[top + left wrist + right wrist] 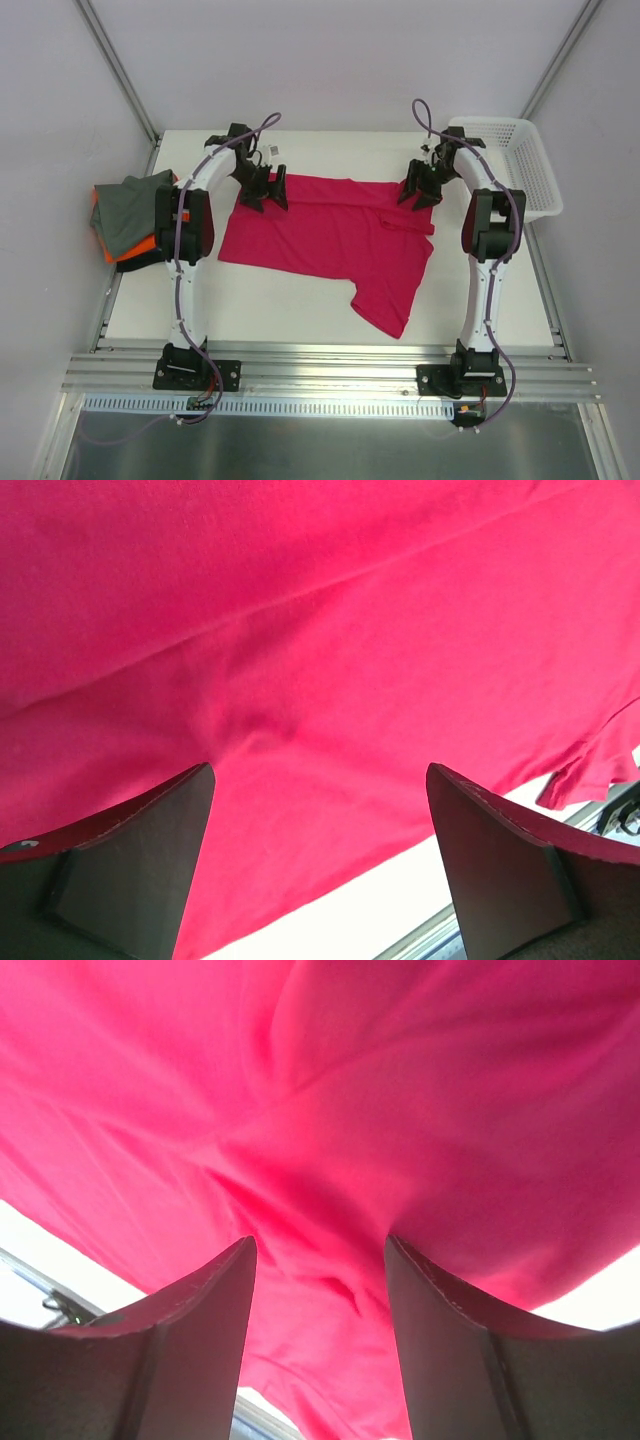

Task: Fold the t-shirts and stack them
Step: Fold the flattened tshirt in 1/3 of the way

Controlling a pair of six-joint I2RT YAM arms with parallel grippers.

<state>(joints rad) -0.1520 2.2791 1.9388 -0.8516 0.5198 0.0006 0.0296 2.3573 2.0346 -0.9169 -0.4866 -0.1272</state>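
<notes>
The white bench (270, 310) carries a magenta t-shirt (320, 235) spread across its middle. A grey t-shirt (135, 205) lies over an orange t-shirt (140, 247) at the left edge. A white mesh basket (530, 160) sits at the far right corner.

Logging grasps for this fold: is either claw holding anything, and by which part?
Nothing is held. The left claw and the right claw both stand open at the far edge of the pink t-shirt, with no cloth pinched.
</notes>
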